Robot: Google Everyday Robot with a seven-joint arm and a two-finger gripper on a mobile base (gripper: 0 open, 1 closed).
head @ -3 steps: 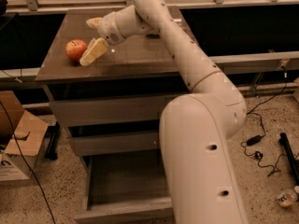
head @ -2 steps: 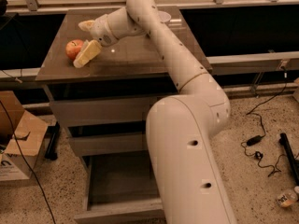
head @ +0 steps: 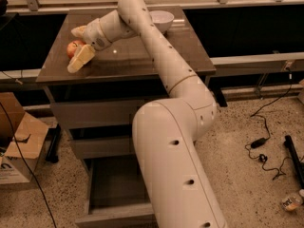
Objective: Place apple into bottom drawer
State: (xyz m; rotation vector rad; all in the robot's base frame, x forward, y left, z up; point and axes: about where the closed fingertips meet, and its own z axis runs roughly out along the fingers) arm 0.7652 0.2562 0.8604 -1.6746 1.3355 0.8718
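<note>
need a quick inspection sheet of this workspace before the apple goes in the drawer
surface: wood-grain cabinet top, apple and bowl on it
job's things: apple near left edge; bottom drawer pulled open, nothing seen inside
clutter: white bowl at the back edge
grippers: gripper at the apple, jaws open on either side of it
cables: black cables on the floor, right
surroundings: cardboard box on the floor, left

I see a white bowl [head: 161, 19] at the surface's [head: 123, 56] far edge, well apart from the gripper [head: 72, 50] at its left side. A cardboard box [head: 19, 146] sits on the floor to the left, and a black power brick [head: 259, 142] with its cables lies to the right.
</note>
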